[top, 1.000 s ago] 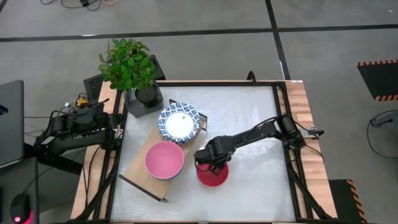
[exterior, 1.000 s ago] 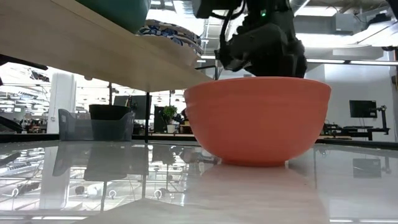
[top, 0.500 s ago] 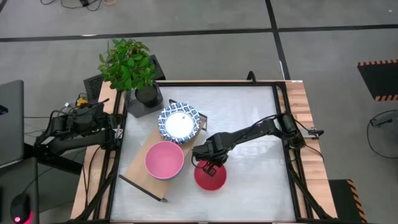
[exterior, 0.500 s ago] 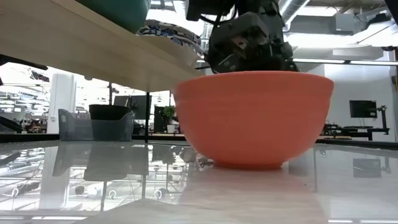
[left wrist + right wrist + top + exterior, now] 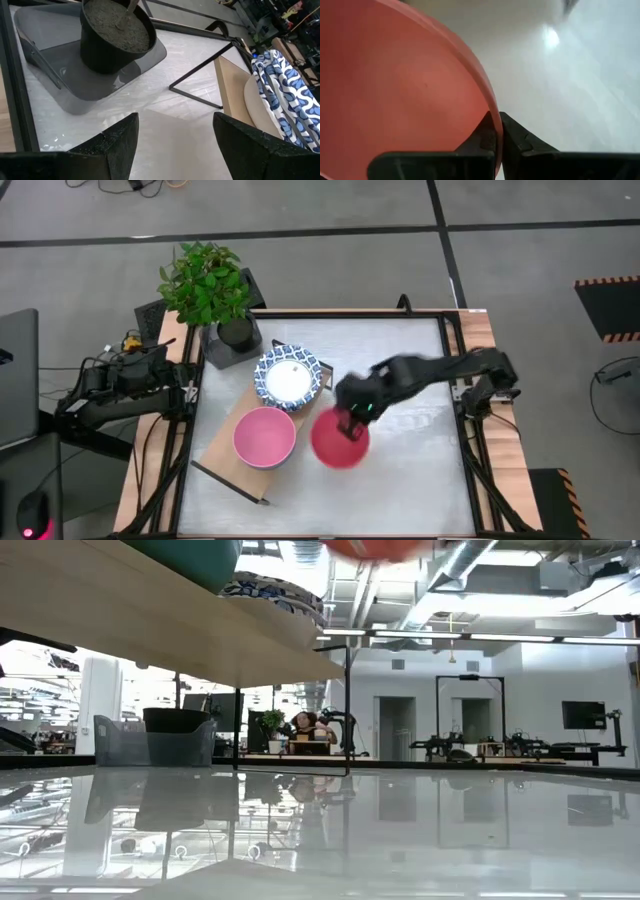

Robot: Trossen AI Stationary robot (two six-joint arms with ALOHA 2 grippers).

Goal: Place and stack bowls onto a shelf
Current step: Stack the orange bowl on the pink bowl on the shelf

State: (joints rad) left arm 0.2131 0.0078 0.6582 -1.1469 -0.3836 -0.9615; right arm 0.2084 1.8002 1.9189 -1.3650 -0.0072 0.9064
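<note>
My right gripper is shut on a red bowl, held in the air over the middle of the table, just right of the shelf. In the low view only the red bowl's underside shows at the top edge. The light-wood shelf lies slantwise at the left. A pink bowl rests on its near half and a blue-and-white bowl on its far end. My left gripper stays open at the table's left edge, beside the plant pot. My right gripper pinches the red bowl's rim between its two fingers, one finger inside the bowl and one outside. The fingers come from above, pointing steeply down. The bowl hangs below them, lifted clear of the table.
A black plant pot in a grey tray stands at the far left corner. In the low view a green bowl's underside shows on the shelf board. Bare white tabletop lies right of the shelf and at the near side.
My right gripper has taken hold of the red bowl's rim and risen quickly, tipping to point more steeply down. The bowl first slid a little on the table, then rose clear of it, leaving the low view but for its underside.
</note>
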